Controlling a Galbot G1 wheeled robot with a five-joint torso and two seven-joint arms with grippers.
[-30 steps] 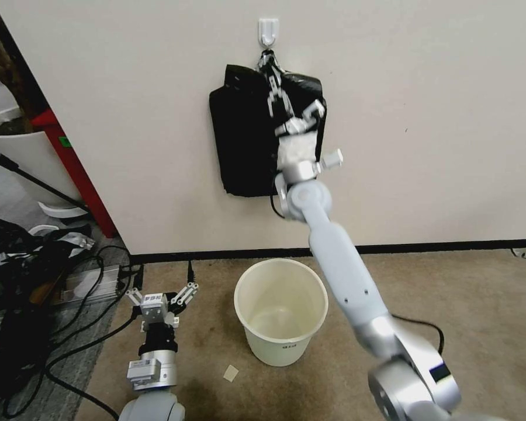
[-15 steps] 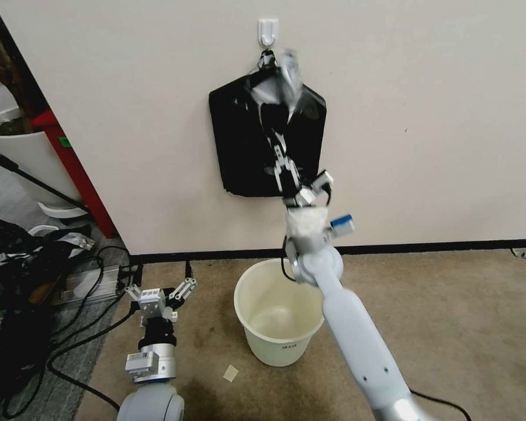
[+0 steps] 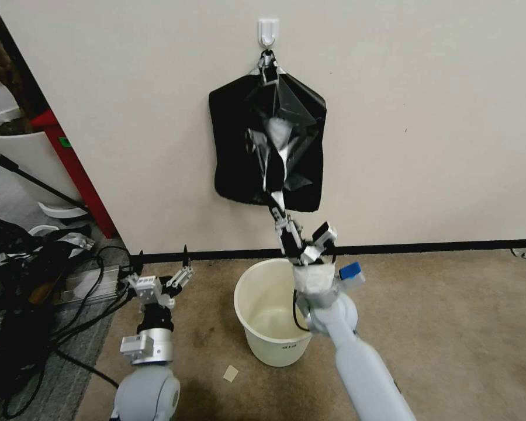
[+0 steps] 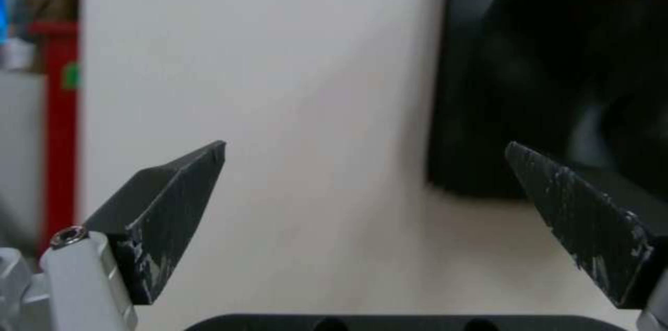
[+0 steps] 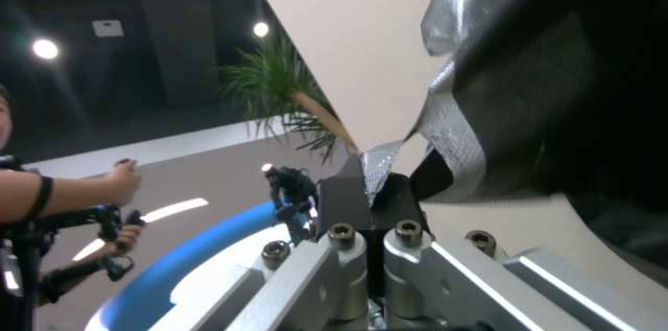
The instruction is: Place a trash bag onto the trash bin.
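Glossy black trash bag (image 3: 274,153) stretches above the right gripper (image 3: 281,217), clamped in its jaws, over the trash bin (image 3: 257,327). Thin plastic may tear or slip. Left gripper (image 3: 165,280) waits, jaws apart.

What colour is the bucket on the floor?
Cream-white; the trash bin shows best in the head view.

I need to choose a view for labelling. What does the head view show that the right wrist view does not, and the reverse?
Head view alone: the trash bin, the wall hook, the open left end effector low beside the bin. Right wrist view alone: the fingers shut on the film from close. Both: the right end effector holding the trash bag.
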